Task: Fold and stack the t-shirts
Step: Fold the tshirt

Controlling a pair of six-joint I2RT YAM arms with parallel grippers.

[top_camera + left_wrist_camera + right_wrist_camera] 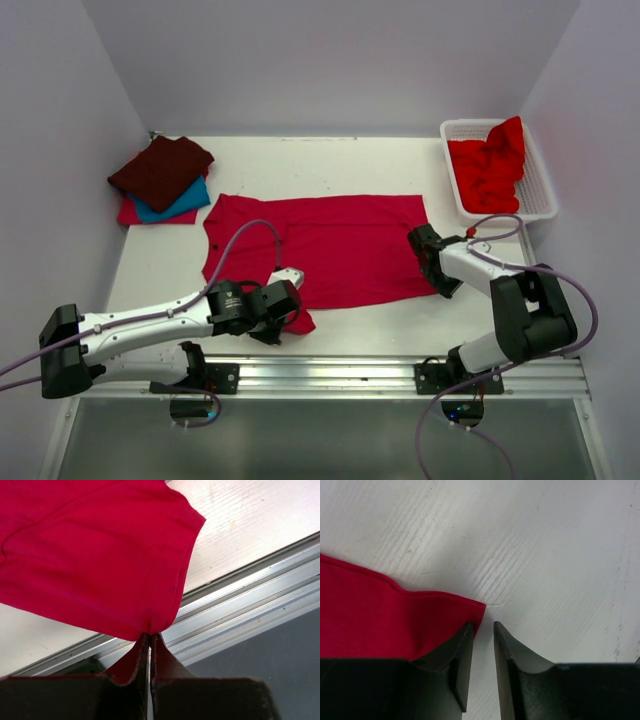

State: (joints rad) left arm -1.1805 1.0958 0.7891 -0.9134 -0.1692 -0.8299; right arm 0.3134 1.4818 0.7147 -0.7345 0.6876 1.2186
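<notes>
Spread flat on the worktop (350,160), middle of the frame: crimson shirt (320,245). Clenched on its lower-left corner, near the front rail (340,372): left fingers (150,639). At its right edge, slightly apart, one tip over a cloth corner, bare worktop in the gap, nothing grasped: right fingers (422,240). Upper left: folded stack of maroon, teal and pink-red shirts (160,185). Upper right: white basket (540,195) holding a red shirt (488,165).
</notes>
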